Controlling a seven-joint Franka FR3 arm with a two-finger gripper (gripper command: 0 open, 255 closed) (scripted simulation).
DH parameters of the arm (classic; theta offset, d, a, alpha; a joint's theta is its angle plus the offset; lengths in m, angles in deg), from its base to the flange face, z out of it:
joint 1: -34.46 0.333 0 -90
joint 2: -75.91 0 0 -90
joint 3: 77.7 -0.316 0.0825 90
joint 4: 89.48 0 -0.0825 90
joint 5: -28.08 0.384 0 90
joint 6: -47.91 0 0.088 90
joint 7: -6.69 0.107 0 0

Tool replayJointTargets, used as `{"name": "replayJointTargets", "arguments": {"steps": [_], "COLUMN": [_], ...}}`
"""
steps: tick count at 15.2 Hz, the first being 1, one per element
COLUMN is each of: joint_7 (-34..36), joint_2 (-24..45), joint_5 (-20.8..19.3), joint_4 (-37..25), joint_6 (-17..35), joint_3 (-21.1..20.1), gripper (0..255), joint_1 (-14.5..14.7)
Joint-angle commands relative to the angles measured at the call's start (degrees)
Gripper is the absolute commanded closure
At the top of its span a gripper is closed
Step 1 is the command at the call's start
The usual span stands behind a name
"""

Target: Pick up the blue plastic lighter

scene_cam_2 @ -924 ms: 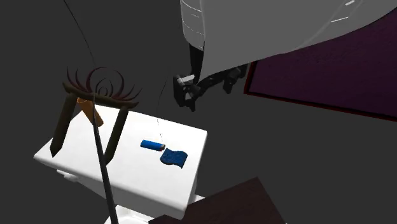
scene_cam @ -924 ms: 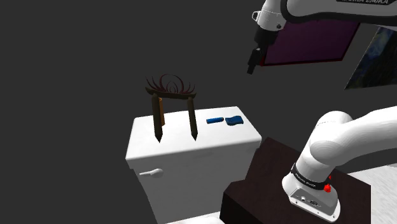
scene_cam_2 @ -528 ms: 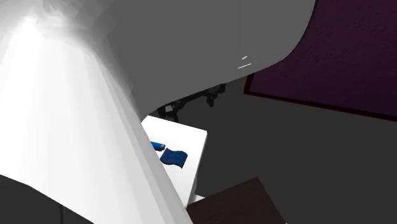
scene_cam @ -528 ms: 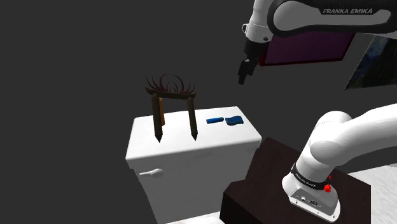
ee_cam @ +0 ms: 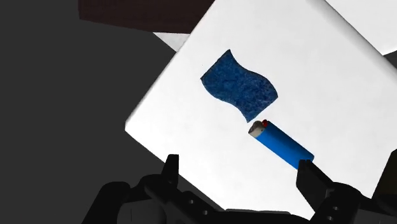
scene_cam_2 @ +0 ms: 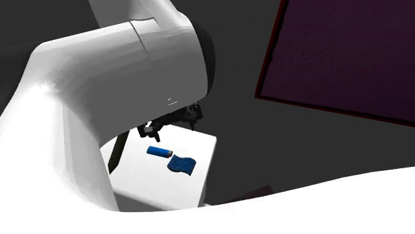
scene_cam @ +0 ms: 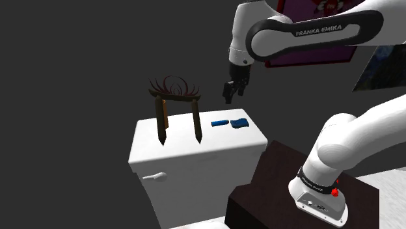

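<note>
White toilet tank lid [scene_cam: 146, 140] in the foreground carries a dark wooden ornament [scene_cam: 177, 110] and, well apart from it, the blue lighter [scene_cam: 220, 123], lying flat just beside a wavy blue cloth [scene_cam: 239, 123]. Above the lighter hangs the black claw [scene_cam: 229, 99], fingers spread and empty. A purple panel [scene_cam_2: 346, 53] hangs on the wall beyond.

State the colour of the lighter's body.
Blue. The lighter shows best in the wrist view.
</note>
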Motion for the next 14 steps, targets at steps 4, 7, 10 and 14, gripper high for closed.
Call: {"name": "replayJointTargets", "arguments": {"steps": [4, 7, 10, 14], "joint_7": [7.7, 9.8, 9.9, 10.0], "joint_2": [8.0, 10.7, 11.3, 12.2], "joint_5": [2.8, 3.4, 3.4, 3.4], "joint_4": [-0.5, -0.3, 1.5, 3.6], "joint_6": [4.9, 7.0, 9.5, 12.4], "joint_3": [-4.6, -5.8, -6.1, -6.4], "gripper": [0, 0, 0, 0], "joint_1": [0.5, 0.6, 0.6, 0.6]}}
